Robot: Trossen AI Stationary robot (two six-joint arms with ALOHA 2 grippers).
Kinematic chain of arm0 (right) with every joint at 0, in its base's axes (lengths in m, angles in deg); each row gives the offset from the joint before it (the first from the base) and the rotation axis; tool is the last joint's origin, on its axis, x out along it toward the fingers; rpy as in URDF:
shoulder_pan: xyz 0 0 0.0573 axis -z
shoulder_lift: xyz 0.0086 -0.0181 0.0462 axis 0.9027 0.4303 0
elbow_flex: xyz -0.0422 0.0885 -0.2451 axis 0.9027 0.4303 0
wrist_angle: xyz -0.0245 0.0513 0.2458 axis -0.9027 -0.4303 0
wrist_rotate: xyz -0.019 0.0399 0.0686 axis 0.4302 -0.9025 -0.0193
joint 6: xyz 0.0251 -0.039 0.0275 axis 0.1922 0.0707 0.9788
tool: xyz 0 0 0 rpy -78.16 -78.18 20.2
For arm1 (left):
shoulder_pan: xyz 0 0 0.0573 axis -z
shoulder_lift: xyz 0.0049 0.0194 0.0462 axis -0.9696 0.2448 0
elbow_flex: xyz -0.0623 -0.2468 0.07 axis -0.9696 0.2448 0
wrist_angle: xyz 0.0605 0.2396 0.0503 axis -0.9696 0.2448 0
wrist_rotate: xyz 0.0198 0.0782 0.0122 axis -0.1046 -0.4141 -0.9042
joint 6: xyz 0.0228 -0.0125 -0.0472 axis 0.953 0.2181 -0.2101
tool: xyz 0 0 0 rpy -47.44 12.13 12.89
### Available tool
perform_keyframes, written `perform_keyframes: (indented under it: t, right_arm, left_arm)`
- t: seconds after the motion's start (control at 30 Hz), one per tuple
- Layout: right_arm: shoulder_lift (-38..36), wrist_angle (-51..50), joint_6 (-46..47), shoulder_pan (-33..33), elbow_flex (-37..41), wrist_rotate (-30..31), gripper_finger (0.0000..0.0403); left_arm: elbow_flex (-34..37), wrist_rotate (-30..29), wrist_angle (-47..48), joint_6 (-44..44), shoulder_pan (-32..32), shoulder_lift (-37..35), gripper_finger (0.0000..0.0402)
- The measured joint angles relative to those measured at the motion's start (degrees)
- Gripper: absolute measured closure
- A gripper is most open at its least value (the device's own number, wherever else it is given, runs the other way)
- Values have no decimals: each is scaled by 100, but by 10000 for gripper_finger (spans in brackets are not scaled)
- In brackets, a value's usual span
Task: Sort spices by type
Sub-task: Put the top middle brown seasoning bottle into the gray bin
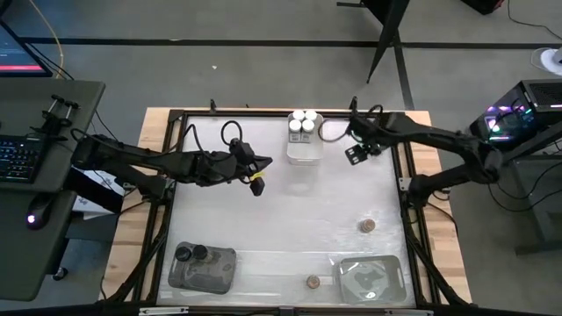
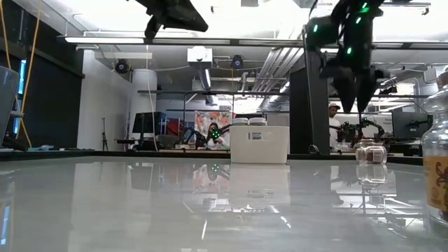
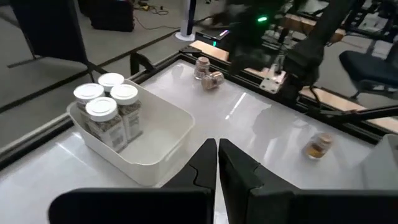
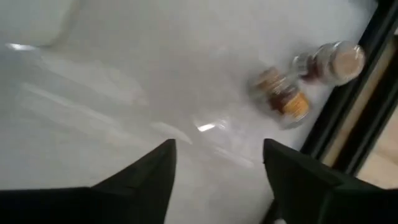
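Right wrist view: two brown-topped jars (image 4: pixel 283 93) are seen ahead of the widely parted, empty right gripper (image 4: pixel 217 163).
Four white-topped jars (image 3: pixel 107 99) are held in a white tray (image 3: pixel 163 134) ahead of the left gripper (image 3: pixel 217 163), closed on nothing.

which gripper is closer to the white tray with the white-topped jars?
Right, narrowly. The right gripper, open, hovers just beside the white tray on its right-arm side. The left gripper, shut, sits a bit farther off on the opposite side, nearer the table's middle.
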Motion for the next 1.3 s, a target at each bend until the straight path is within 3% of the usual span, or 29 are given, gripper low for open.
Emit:
perform_keyframes:
  t: [0.13, 0.27, 0.57, 1.13, 1.3]
  right_arm:
    - [633, 84, -1070, 625, 0, -340, 135]
    - [1340, 35, -1781, 1010, -16, -246, 123]
    - [1971, 99, -2591, 1181, -66, 28, 123]
    - [2834, 22, -2911, 1156, -66, -223, 125]
    - [2871, -27, -2939, 1032, 78, -284, 167]
  left_arm:
    - [0, 184, 2, -194, 1, 0, 380]
    - [0, 335, 5, -446, 15, 0, 358]
    - [0, 367, 9, -770, 50, 2, 322]
    - [0, 380, 13, -934, 242, 4, 318]
    - [0, 380, 30, -931, 278, 4, 318]
